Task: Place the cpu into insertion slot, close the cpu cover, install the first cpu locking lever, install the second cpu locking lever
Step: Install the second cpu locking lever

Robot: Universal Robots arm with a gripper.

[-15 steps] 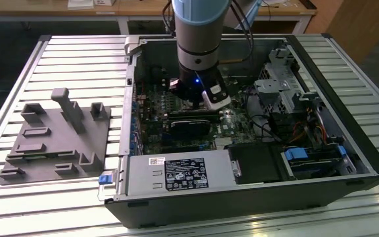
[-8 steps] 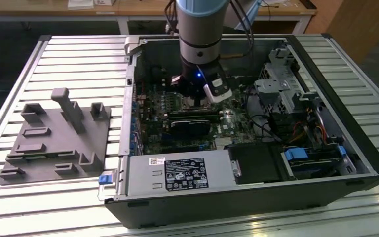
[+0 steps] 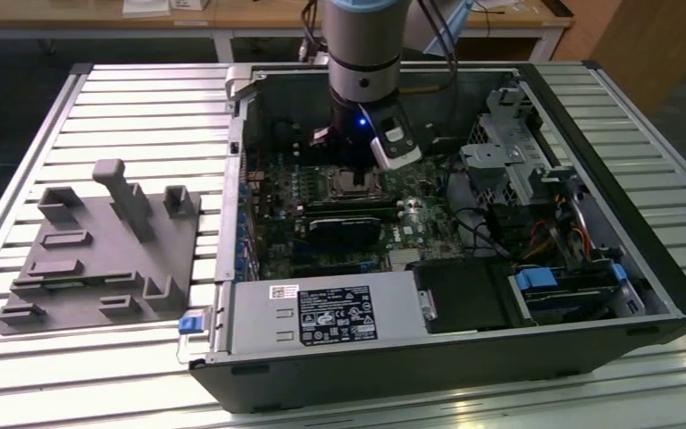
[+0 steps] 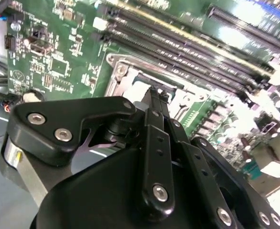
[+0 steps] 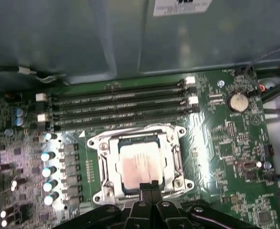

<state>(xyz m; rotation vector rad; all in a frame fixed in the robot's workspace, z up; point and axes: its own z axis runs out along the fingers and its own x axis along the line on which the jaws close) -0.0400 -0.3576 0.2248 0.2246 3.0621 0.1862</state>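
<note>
At lower centre of the first wrist view, the cpu (image 5: 139,164) lies seated in the insertion slot (image 5: 176,136), framed by the cpu cover (image 5: 109,164). The claw (image 5: 149,187), fingers pressed together and empty, hovers at its edge. The thin, stiff, light cover is likely best pushed at its rim.

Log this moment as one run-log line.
cpu: seated in insertion slot | cpu cover: down around cpu | gripper: jaws together at socket edge, holding nothing
</note>
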